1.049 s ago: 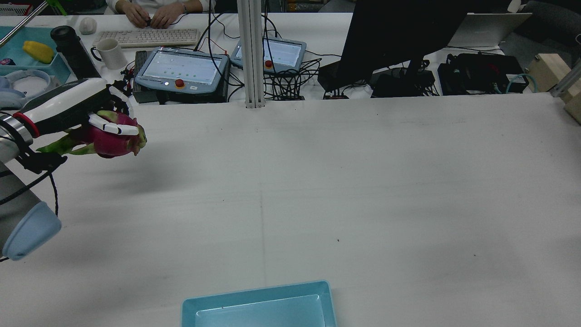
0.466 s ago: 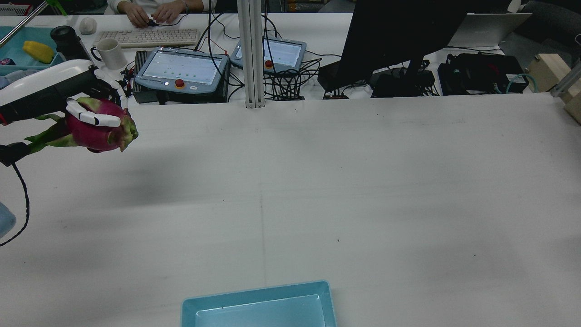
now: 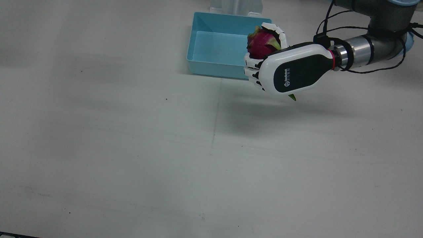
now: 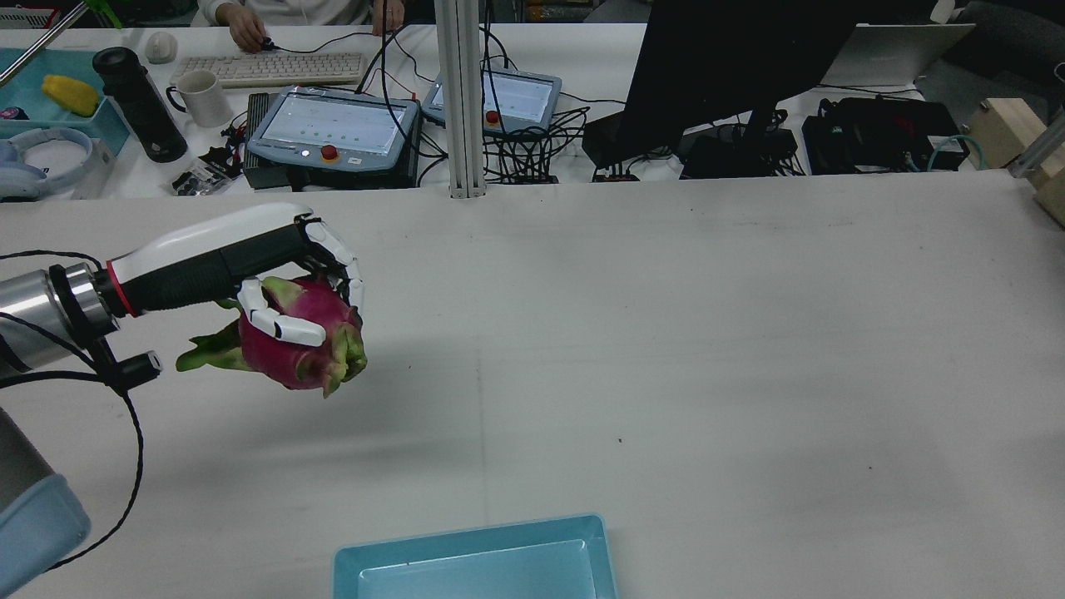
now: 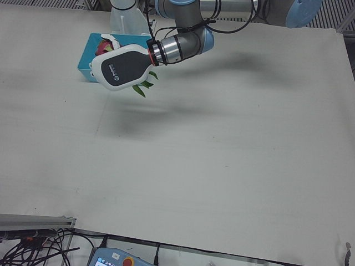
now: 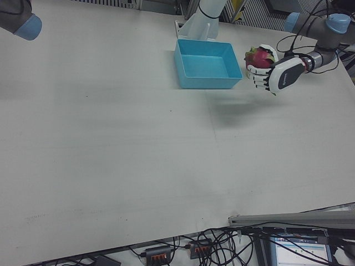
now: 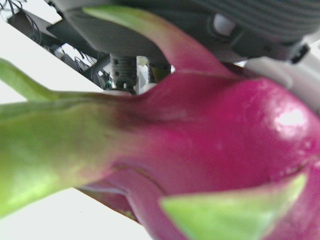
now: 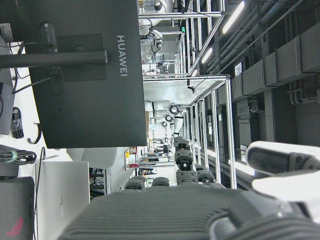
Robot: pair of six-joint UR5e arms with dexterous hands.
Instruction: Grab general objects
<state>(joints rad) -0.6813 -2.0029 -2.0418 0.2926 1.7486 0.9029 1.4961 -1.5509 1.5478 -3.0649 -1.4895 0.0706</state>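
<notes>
In the rear view, the left hand [image 4: 274, 266] sits at the left side of the scene, its fingers [image 4: 279, 324] wrapped around a magenta dragon fruit [image 4: 291, 345] with green scales. The fruit is carried clear of the white counter [image 4: 666, 333], and a soft shadow lies on the surface under and beside it. Its green leafy tips trail back toward the wrist, while the blunt end points toward the middle of the counter. Further right and nearer the robot, a light blue tray [image 4: 474, 561] rests on the counter, well apart from the fruit in this view.

Seen from the front view, the tray [image 3: 211, 49] lies left of the hand [image 3: 290, 71], and the dragon fruit [image 3: 262, 43] shows above the tray's right wall, clasped under the hand's white and black shell.

The left hand view is filled by the fruit's magenta skin [image 7: 225, 145].

The right hand view shows part of the right hand [image 8: 200, 215], but whether its fingers are apart or together cannot be told.
</notes>
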